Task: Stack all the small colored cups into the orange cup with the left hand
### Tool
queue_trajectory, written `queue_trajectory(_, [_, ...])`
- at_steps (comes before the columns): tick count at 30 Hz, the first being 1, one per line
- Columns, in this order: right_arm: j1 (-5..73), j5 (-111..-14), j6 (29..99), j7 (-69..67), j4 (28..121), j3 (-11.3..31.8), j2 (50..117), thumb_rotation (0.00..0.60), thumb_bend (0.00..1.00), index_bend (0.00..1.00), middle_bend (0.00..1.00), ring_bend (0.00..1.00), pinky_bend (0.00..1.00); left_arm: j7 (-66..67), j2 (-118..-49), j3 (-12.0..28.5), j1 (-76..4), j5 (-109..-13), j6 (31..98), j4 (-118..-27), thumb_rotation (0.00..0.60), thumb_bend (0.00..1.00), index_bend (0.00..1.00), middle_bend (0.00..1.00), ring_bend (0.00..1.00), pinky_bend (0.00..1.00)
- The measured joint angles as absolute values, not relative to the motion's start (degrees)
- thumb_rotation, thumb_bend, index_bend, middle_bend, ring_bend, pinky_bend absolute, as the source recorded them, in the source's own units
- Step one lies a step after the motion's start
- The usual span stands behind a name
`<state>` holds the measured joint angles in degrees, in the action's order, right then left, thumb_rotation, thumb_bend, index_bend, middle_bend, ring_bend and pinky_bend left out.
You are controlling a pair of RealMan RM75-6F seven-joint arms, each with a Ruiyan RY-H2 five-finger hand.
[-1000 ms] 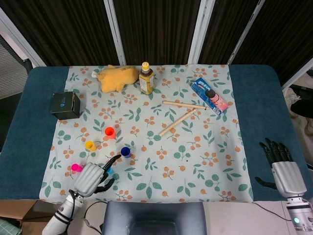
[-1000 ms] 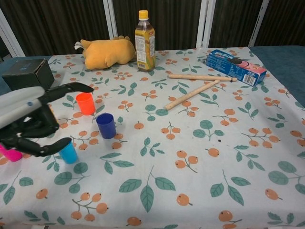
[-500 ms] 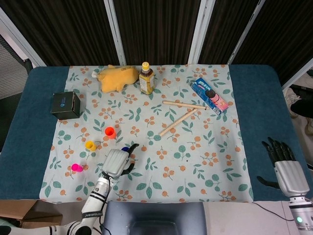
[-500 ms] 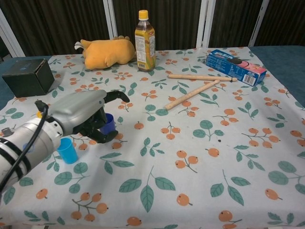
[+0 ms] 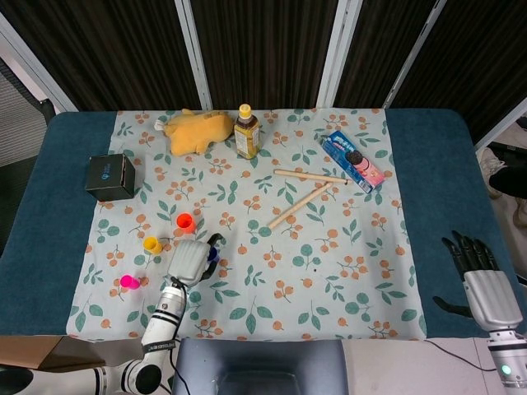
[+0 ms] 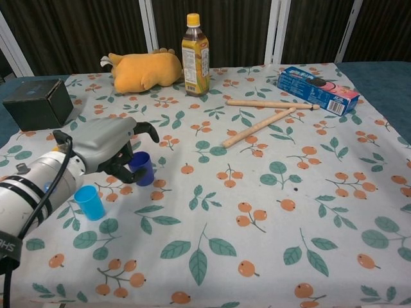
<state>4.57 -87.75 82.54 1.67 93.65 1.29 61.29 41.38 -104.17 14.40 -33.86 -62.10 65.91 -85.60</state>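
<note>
The orange cup [image 5: 184, 220] stands on the floral cloth, with a yellow cup [image 5: 152, 244] and a pink cup [image 5: 128, 282] to its lower left. My left hand [image 5: 191, 259] [image 6: 110, 146] is at the dark blue cup [image 6: 142, 168] [image 5: 212, 253]. Its fingers curve round beyond the cup and its thumb lies against the near side. The cup stands on the cloth. A light blue cup [image 6: 90, 202] sits beside my forearm. In the chest view the hand hides the orange cup. My right hand [image 5: 478, 278] rests open at the table's right edge.
A black box [image 5: 110, 176] is at the left. A yellow plush toy [image 5: 198, 130] and a tea bottle [image 5: 246, 132] stand at the back. Two wooden sticks [image 5: 305, 202] and a blue cookie box [image 5: 352, 160] lie right of centre.
My left hand swept from beside the light blue cup up and right to the dark blue cup, then settled around it. The right hand stayed put.
</note>
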Motion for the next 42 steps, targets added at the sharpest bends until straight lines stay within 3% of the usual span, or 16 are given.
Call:
queue_trajectory(15, [4.4,-87.8,82.7,1.5,93.6,1.2,61.4,0.600,0.14,0.00,0.00,0.00,0.00,44.3,-101.6,13.2,-35.4,-56.8,65.7,-87.2,0.600,0.36,0.32,1.00,1.00,1.00])
queue_trajectory(30, [4.3,-87.8,82.8,1.5,93.5,1.2,61.5,0.600,0.14,0.00,0.00,0.00,0.00,39.7,-101.2,12.9,-36.1,-56.9,66.5,-86.2,0.600,0.35,0.57,1.00,1.00,1.00])
queue_trajectory(42, [4.2,-87.7,82.7,1.4,93.7,1.1,61.1,0.600,0.14,0.00,0.00,0.00,0.00,35.8,-99.0,19.1,-38.4,-58.5,69.0,-85.1,0.600,0.37,0.60,1.00,1.00,1.00])
